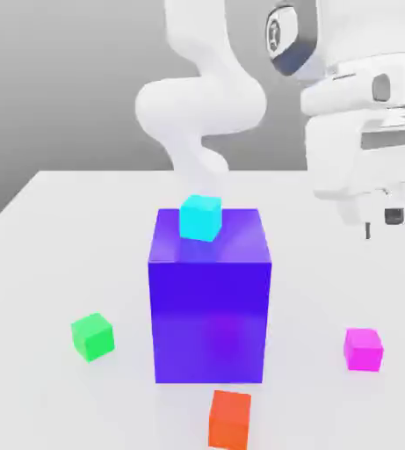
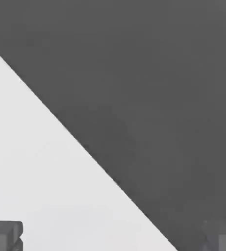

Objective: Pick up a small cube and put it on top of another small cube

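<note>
White table (image 1: 56, 220): magenta cube (image 1: 363, 349) alone, fingers (image 2: 7, 235) spread above.

Arm (image 1: 207, 97) cut off at the exterior view's top edge, its base hidden behind the blue cube (image 1: 210, 299), orange cube (image 1: 230, 419) clipped at 6 o'clock, fingers (image 2: 4, 235) cropped by the hand view's lower edge.

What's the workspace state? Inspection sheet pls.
Surface: white table, bare between the cubes.
Job's things: pink cube on the table, untouched, at the exterior view's right.
Clutter: big blue cube mid-table with a cyan cube on top; green cube on its left; orange cube in front.
Grippers: gripper open, empty, raised above the pink cube's side.
Cables: nothing seen.
Surroundings: plain grey backdrop.
</note>
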